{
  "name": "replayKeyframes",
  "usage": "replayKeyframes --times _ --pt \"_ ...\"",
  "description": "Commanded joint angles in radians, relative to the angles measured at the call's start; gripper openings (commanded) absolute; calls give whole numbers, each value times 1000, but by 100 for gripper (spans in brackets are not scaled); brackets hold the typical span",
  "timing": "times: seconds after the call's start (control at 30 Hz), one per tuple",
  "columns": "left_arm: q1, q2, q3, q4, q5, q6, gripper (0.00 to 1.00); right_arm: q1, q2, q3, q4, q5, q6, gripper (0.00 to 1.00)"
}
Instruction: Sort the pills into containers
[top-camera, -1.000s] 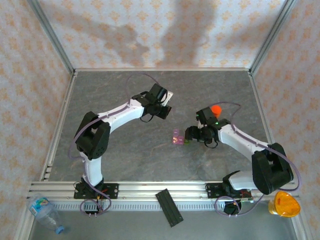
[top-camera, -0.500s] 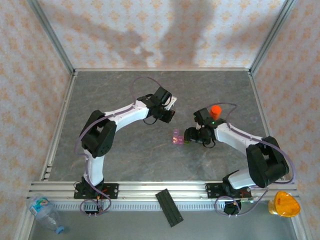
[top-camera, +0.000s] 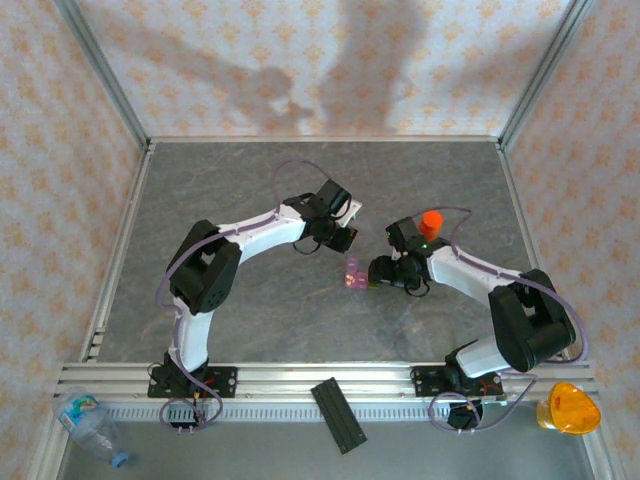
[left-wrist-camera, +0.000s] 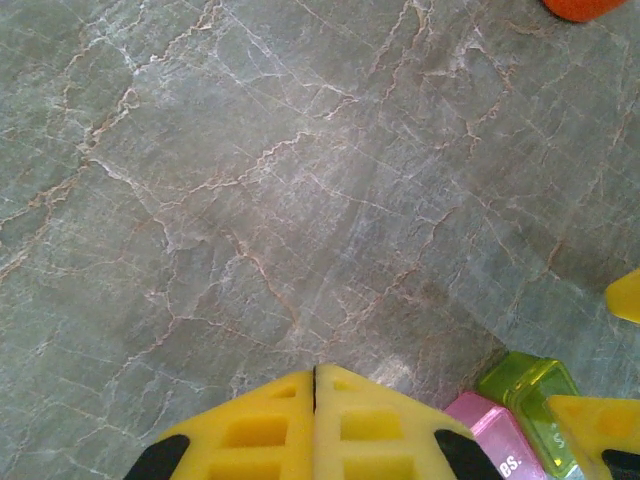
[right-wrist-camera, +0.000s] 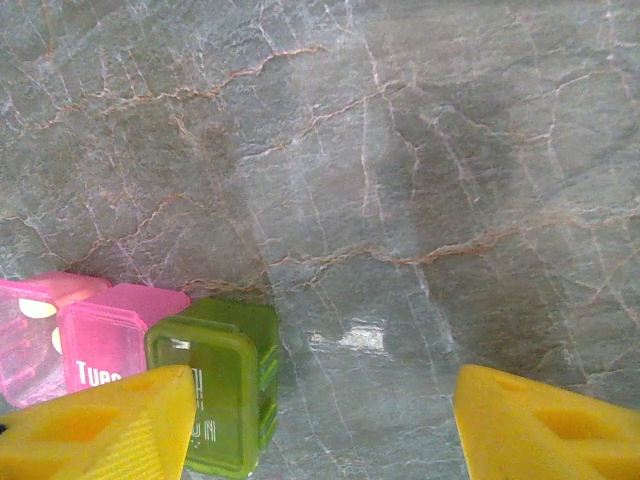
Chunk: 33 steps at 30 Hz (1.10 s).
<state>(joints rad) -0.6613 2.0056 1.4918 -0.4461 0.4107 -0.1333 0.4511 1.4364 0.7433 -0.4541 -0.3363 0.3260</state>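
Three joined containers (right-wrist-camera: 120, 340); one orange bottle (top-camera: 431, 220)

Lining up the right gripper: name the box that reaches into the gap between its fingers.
The green box, last in the row: it pokes past the yellow finger into the right gripper's gap. The pink boxes lie outside it.

The closed, yellow-fingered left gripper (top-camera: 341, 236) now reaches farther right, nearer the small joined pink and green plastic containers (top-camera: 354, 274). The white right arm (top-camera: 470, 270) folds its elbow inward.

grey marbled table (top-camera: 250, 180) bears the containers (top-camera: 354, 274) and orange bottle (top-camera: 431, 219).
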Motion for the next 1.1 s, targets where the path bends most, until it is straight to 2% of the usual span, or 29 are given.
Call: replayKeyframes --times 0.0,0.6,1.07 --pt "-13 19 26 -18 20 -7 0 8 11 -18 6 46 14 68" --pt "-27 54 41 -74 68 13 0 11 4 -33 9 57 27 67" --pt "-43 6 26 -93 93 20 0 11 3 -36 11 65 28 67"
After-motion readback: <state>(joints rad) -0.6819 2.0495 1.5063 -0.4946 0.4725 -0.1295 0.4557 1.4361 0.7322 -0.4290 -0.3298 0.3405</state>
